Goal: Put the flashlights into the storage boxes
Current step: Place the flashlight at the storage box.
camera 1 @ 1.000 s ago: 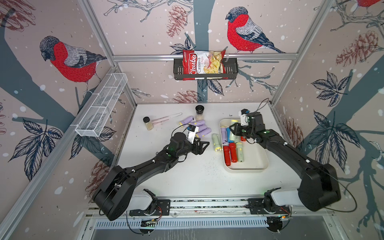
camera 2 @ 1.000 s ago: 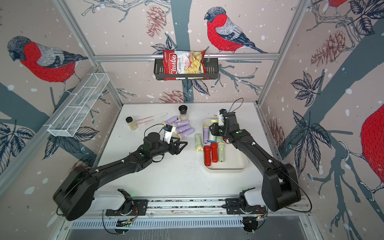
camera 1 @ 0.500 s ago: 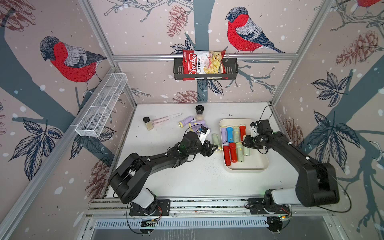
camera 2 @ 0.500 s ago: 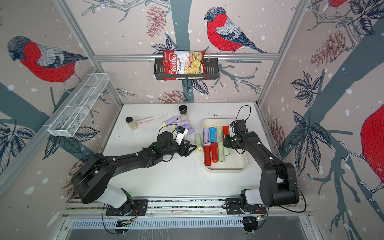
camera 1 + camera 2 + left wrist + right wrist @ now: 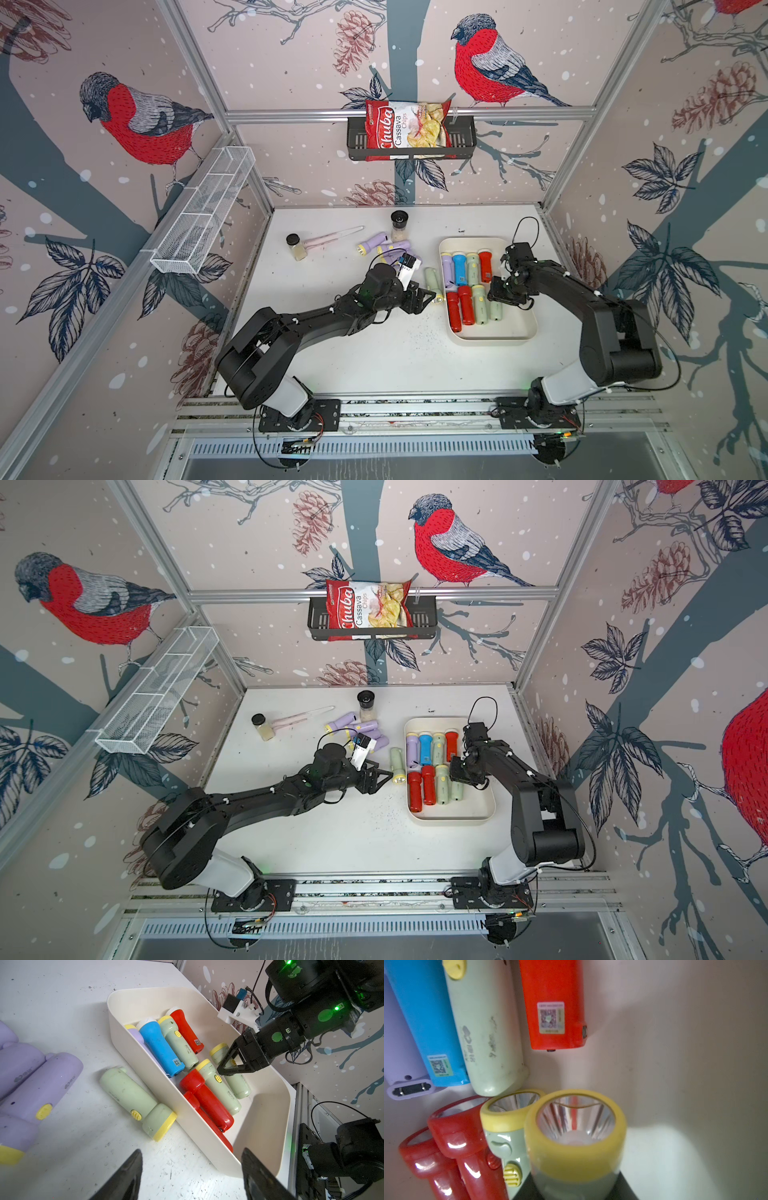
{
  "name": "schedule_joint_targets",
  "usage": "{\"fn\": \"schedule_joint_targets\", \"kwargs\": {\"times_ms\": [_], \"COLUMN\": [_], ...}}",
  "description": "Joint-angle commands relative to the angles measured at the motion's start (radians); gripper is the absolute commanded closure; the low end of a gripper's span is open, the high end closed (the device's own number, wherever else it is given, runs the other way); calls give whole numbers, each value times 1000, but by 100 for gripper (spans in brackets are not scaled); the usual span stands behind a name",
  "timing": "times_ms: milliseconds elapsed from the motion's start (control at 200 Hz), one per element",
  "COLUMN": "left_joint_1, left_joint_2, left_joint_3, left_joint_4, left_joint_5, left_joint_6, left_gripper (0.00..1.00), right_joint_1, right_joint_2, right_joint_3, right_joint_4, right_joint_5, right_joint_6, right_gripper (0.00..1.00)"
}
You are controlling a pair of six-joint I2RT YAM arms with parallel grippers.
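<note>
Grip first: the right gripper (image 5: 225,1068) is pinched on a pale green flashlight (image 5: 575,1147), which sits down in the tray (image 5: 519,322) at the end of the near row, beside another green one. A second ago this gripper stood at the tray's far end. It has since come along the tray to this slot, so I judge the placement all but finished (only the letting-go is left). The left gripper (image 5: 426,298), jaws spread and empty, has swung off the lilac flashlights (image 5: 388,246) and now faces the loose green flashlight (image 5: 133,1103) lying just beside the tray's outer wall. That is probably its next pick, and the lilac ones are yet to be boxed.
</note>
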Motion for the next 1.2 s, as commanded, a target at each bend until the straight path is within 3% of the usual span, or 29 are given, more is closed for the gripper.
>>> {"fn": "schedule_joint_targets", "kwargs": {"times_ms": [0,110,410,545,750,891,1016,1196], "left_joint_1": [1,1,1,0,2,9,39,114], "left_joint_2": [-10,-18,-72,-98,-111,-110,-112,-116], "left_joint_3": [9,13,4,-11,-10,-18,-23,-26], "left_joint_4": [-2,-26,-54,-54,-102,-120,-145,-198], "left_joint_5": [-15,-35,-79,-112,-169,-188,-186,-162], "left_joint_6": [27,39,36,28,6,-13,-52,-94], "left_gripper": [26,26,26,27,27,27,27,29], "right_joint_1": [-1,-1,2,22,202,347,447,511], "right_joint_2": [1,-7,-76,-135,-244,-283,-274,-203], "right_joint_3": [8,10,25,34,-6,-52,-42,7], "right_joint_4": [-11,-16,-22,-13,145,307,385,385], "right_joint_5": [-12,-12,-18,-12,94,88,117,129], "right_joint_6": [-3,-4,-2,-5,50,91,86,62], "right_gripper": [54,47,45,39,37,38,38,39]}}
